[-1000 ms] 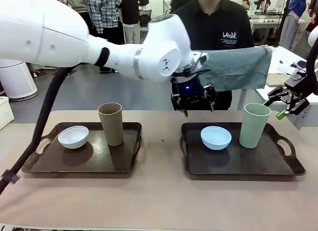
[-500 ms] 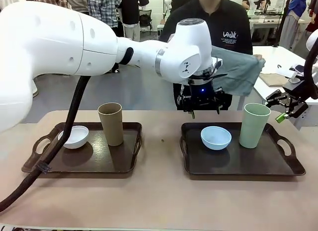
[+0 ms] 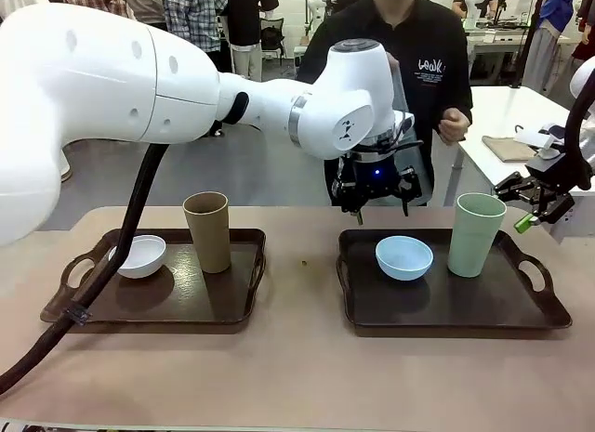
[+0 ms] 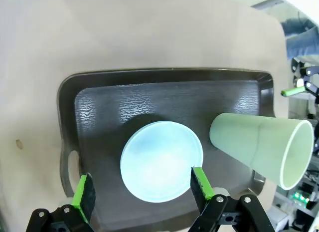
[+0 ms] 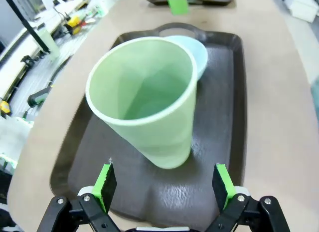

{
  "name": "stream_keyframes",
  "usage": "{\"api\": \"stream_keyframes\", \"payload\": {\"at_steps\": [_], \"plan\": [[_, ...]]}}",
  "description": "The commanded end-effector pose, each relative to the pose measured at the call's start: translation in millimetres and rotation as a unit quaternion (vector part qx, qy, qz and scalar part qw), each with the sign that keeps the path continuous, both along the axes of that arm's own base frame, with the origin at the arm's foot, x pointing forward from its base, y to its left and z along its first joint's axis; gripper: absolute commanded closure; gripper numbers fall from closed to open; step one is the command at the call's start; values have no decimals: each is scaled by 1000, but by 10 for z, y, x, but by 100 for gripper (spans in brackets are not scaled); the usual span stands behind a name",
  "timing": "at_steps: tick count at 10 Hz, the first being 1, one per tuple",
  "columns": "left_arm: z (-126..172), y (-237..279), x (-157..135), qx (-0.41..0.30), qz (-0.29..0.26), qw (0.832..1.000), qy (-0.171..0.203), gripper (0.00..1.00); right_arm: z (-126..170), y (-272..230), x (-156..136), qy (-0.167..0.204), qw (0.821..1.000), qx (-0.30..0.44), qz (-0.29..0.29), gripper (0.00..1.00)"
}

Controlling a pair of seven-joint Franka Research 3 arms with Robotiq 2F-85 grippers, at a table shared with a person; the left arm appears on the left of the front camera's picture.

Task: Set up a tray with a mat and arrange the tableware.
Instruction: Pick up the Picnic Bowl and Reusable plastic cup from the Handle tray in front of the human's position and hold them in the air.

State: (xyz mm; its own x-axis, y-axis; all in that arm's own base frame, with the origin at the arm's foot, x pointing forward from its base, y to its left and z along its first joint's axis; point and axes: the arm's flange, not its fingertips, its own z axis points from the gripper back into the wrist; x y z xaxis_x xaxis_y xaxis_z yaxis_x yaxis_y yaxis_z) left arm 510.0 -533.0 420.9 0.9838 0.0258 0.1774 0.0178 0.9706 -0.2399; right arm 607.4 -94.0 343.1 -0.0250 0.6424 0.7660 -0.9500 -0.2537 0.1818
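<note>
Two dark brown trays lie on the table. The left tray (image 3: pixel 65 307) holds a white bowl (image 3: pixel 138 255) and a tan-brown cup (image 3: pixel 207 229). On the right tray (image 3: pixel 548 311) sit a light blue bowl (image 3: pixel 403 257) and a pale green cup (image 3: pixel 476 234). My left gripper (image 3: pixel 379 209) hangs open above that tray's far edge; in the left wrist view the left gripper (image 4: pixel 143 192) looks down on the light blue bowl (image 4: pixel 162 167), with the pale green cup (image 4: pixel 261 144) beside it. My right gripper (image 3: pixel 530 211) is open just right of the cup. In the right wrist view the right gripper (image 5: pixel 164 184) faces the pale green cup (image 5: pixel 149 102).
A person in a black shirt (image 3: pixel 418 70) stands at the far side, one hand (image 3: pixel 453 125) raised at chest height. A white side table (image 3: pixel 502 125) at the right carries a tan flat item (image 3: pixel 509 149). My left arm's black cable (image 3: pixel 112 265) hangs across the left tray.
The grey-green cloth the person held up now hangs narrower behind my left gripper. My left arm shifted and lowered slightly over the right tray, then settled. The right gripper barely moved.
</note>
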Motion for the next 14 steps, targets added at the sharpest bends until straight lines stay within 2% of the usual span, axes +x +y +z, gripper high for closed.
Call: {"api": "stream_keyframes", "payload": {"at_steps": [1, 10, 12, 14], "plan": [[-58, -23, -4, 0, -8, 1000, -9, 0, -14, 107, 26, 23, 1000, -1, 18, 0], [-366, -133, 133, 33, -4, 999, 1, 0, -287, 595, -91, 49, 998, -24, 35, 0], [-432, -145, 172, 39, -4, 999, 15, 0, -265, 632, -82, 47, 998, -26, 35, 0], [-559, -181, 197, 49, 2, 998, 51, 0, -234, 655, -62, 42, 998, -26, 35, 0]]}}
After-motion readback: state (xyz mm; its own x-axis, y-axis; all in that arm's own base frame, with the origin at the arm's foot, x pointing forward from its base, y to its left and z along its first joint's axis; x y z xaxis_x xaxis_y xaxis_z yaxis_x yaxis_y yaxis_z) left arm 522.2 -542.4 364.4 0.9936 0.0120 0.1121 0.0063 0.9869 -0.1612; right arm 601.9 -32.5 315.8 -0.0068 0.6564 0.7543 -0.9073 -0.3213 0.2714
